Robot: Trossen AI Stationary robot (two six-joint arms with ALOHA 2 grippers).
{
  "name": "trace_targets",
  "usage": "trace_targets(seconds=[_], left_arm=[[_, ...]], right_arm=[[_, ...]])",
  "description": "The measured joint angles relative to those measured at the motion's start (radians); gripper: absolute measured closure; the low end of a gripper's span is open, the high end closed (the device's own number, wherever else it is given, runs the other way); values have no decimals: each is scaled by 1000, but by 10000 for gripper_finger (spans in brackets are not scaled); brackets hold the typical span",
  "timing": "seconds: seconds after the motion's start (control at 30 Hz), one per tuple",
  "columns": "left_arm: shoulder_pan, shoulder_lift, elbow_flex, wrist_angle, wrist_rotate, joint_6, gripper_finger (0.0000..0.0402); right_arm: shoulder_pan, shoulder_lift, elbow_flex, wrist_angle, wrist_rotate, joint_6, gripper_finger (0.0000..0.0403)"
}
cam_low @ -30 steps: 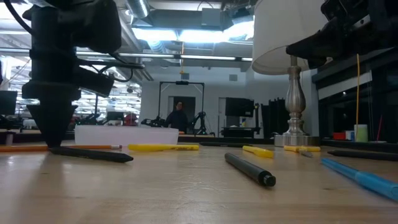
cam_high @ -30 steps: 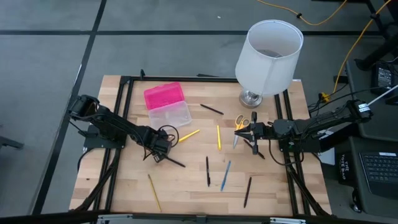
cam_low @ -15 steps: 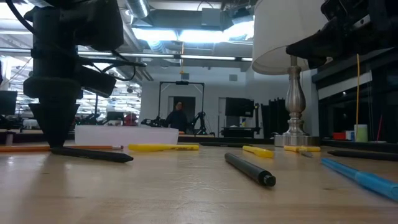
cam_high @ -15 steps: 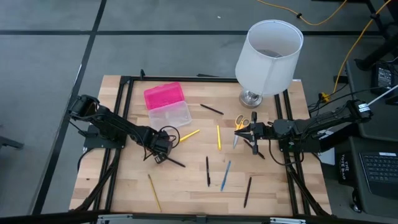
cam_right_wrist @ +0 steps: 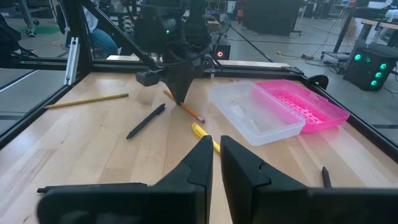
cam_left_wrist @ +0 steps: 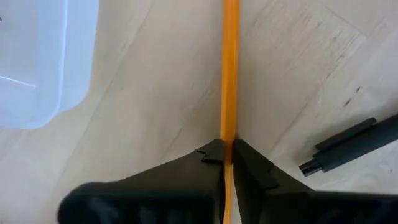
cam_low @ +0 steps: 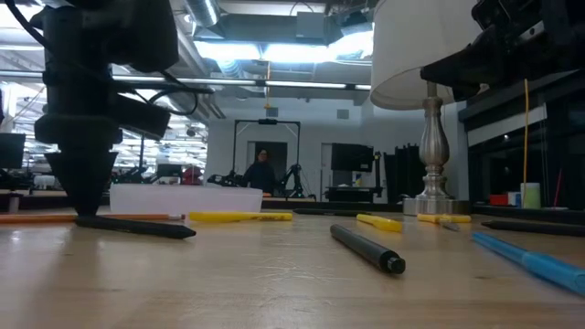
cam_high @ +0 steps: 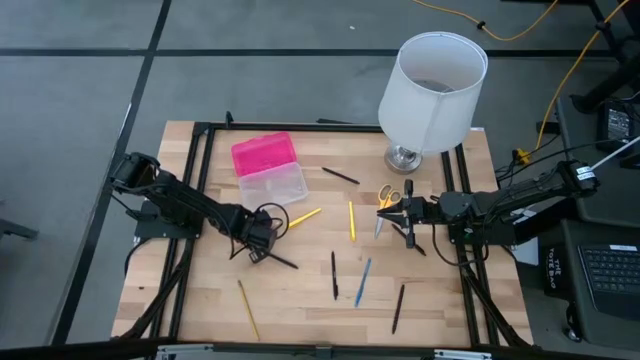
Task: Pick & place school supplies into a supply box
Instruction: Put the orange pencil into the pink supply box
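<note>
At the middle left of the high view, the left gripper is standing low over the table, and its jaws are now pressing together on the orange pencil, while one second ago they were still spread wide around it. In the left wrist view the two dark tips are meeting on both sides of the thin orange shaft, so the pencil is pinched, but it is still lying flat on the wood, not lifted yet. A black pen is lying just beside it, apart from the jaws. The supply box, with its pink lid open and its clear base free, is sitting near, in the upper left part of the table. This closing is meaning, in my judgement, that the grasp step is finishing and the lift toward the box is coming next. The right gripper is waiting at the middle right, its jaws nearly together and holding nothing, close to the scissors. Most other pens and pencils are still lying scattered over the table, so much of the task is remaining.
</note>
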Motion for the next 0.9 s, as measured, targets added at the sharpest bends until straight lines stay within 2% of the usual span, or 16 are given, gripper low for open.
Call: trace_targets(seconds=[0.17,0.43,0.9], left_arm=[[-16,0,0,-24,-12,0,388],[-44,-59,-4,-81,-25,0,400],[-120,-295,-4,-116,-154,87,401]], right_arm=[[0,0,0,0,0,-2,366],[0,0,0,0,0,0,366],[0,0,0,3,0,1,366]])
